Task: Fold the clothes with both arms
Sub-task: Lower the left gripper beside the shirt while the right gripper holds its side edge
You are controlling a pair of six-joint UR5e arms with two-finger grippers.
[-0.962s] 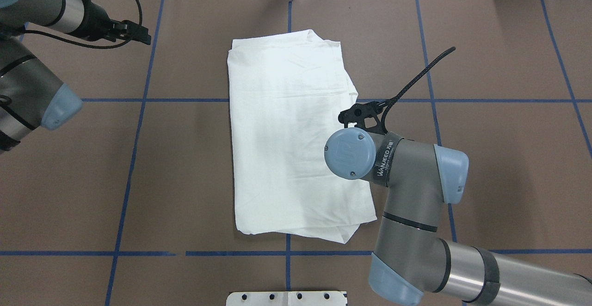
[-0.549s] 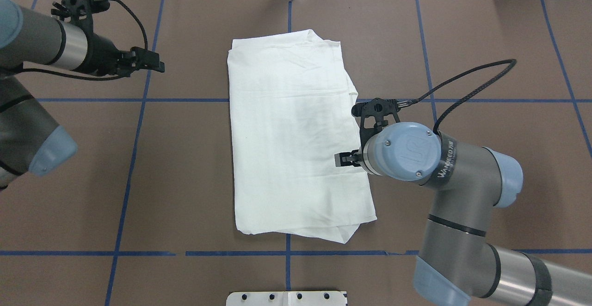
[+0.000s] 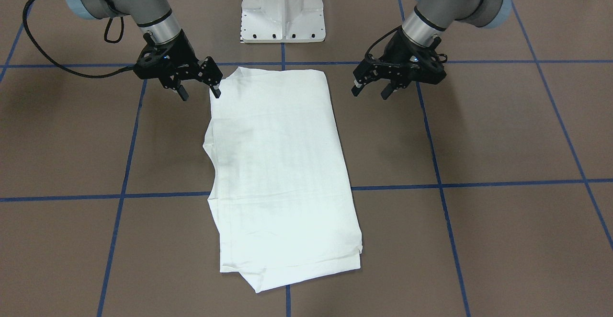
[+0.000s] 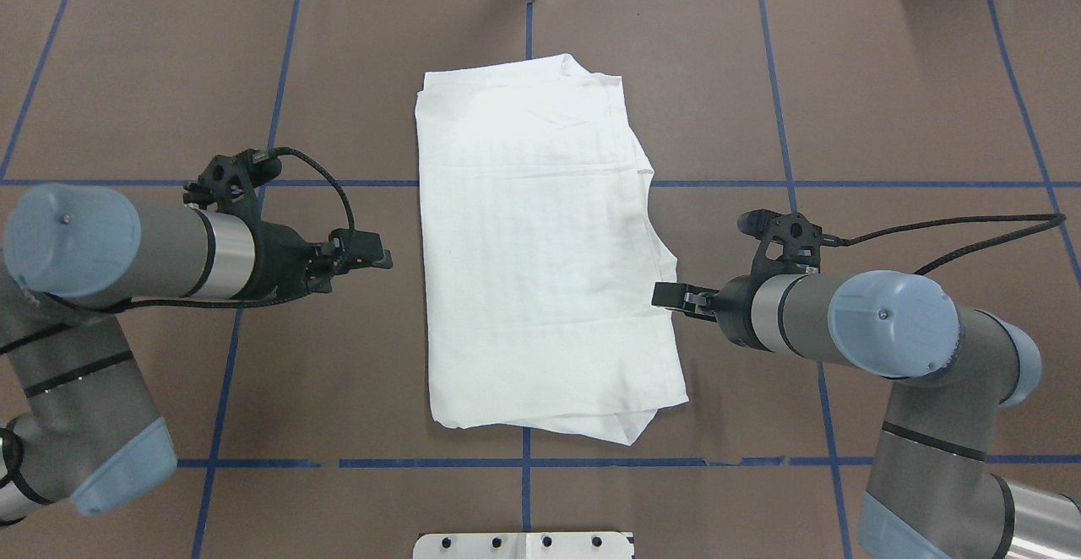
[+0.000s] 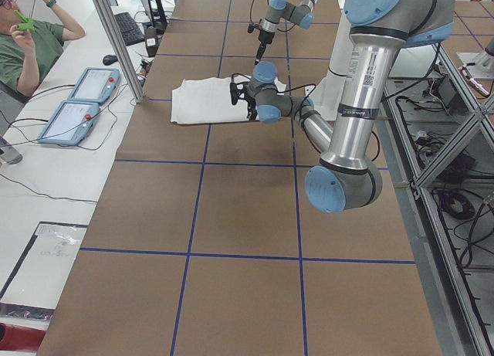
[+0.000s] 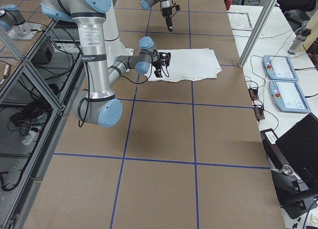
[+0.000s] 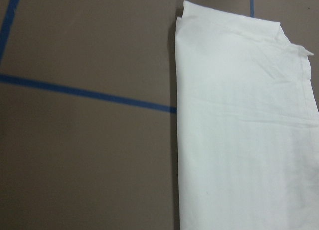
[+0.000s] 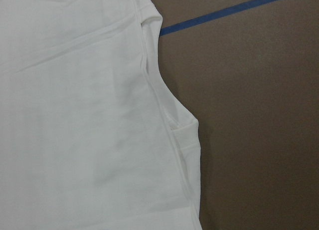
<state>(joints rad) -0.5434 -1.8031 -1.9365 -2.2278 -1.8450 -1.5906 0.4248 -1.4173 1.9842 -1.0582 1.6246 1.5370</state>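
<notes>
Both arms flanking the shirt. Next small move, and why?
Probably lower both arms and close in on the long edges of the shirt to pinch them. The left gripper and right gripper are open, empty and flanking it. It lies as a long rectangle, not yet folded crosswise.

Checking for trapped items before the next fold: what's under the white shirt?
Only its own lower layers peek out along one edge of the shirt, on the brown table. A blue tape line runs beneath. Anything else underneath is covered.
</notes>
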